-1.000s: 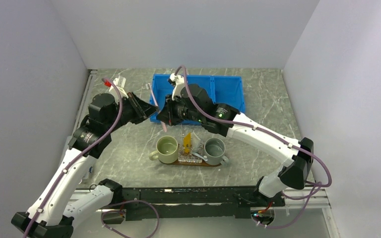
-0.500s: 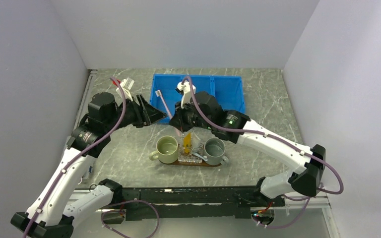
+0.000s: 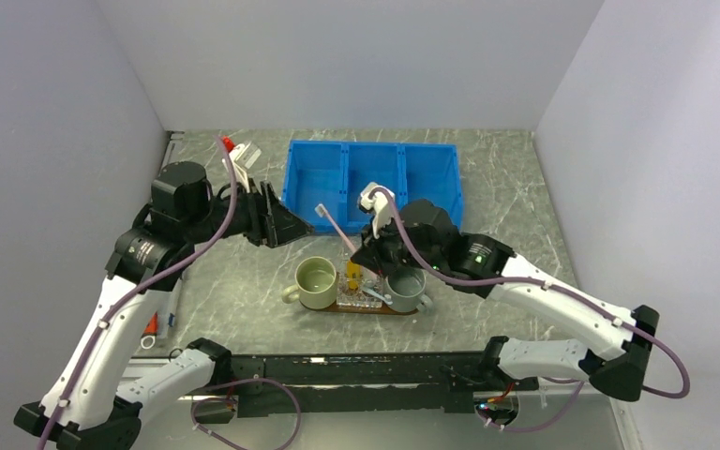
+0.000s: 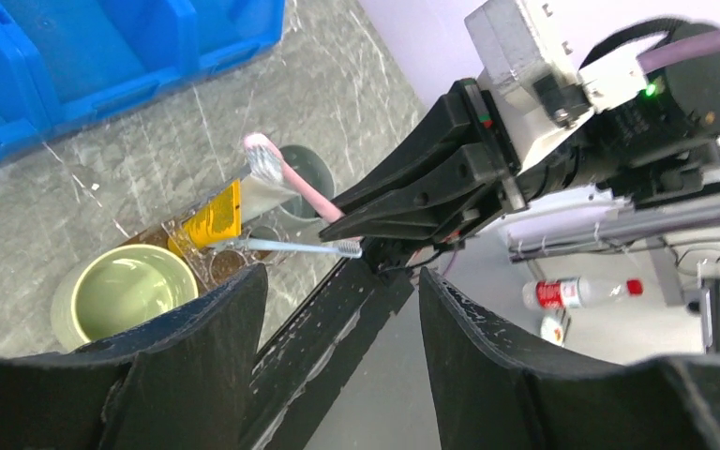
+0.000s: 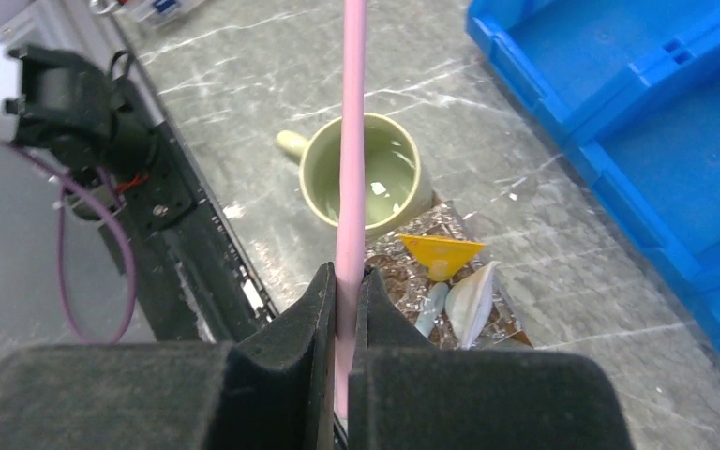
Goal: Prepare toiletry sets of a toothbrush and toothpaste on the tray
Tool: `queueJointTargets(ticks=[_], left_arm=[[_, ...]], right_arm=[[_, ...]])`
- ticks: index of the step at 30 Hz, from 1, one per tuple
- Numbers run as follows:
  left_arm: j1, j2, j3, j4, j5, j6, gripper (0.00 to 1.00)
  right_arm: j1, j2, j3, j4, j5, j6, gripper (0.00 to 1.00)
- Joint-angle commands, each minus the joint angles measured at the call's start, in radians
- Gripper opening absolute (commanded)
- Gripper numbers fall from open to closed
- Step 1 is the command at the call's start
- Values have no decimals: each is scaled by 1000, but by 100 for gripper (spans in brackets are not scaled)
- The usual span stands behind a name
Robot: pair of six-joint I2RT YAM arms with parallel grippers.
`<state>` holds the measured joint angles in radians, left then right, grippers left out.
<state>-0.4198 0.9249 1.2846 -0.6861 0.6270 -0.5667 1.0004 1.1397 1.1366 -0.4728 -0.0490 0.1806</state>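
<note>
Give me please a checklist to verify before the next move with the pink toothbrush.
1. Right end effector shut on pink toothbrush: ok.
2. Left end effector open, empty, apart from the tray: ok.
3. Green mug holds no brush: ok.
4. Yellow tube stands in clear holder: ok.
5. Brush's lower end aimed at a chosen spot: cannot tell.

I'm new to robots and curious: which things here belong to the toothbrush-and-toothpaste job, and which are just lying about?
Job: pink toothbrush in the right fingers, pale toothbrush, yellow tube, white tube, tray.
Lying about: green mug, grey mug, blue bin.
</note>
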Motion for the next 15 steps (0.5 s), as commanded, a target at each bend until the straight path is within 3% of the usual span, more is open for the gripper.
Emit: queueJointTargets(ticks=[1,7,15], left_arm=[[-2,17,82,-120,91,153,66],[-2,11,114,-197,142,242,69],[-2,13,117,-234,229,269,69]], right_arm=[[1,-75,-8,-8,-153,-87,0],[3,-113,-1,-59,-263,-136,0],[49,-113,24,-82,-188,-184,0]])
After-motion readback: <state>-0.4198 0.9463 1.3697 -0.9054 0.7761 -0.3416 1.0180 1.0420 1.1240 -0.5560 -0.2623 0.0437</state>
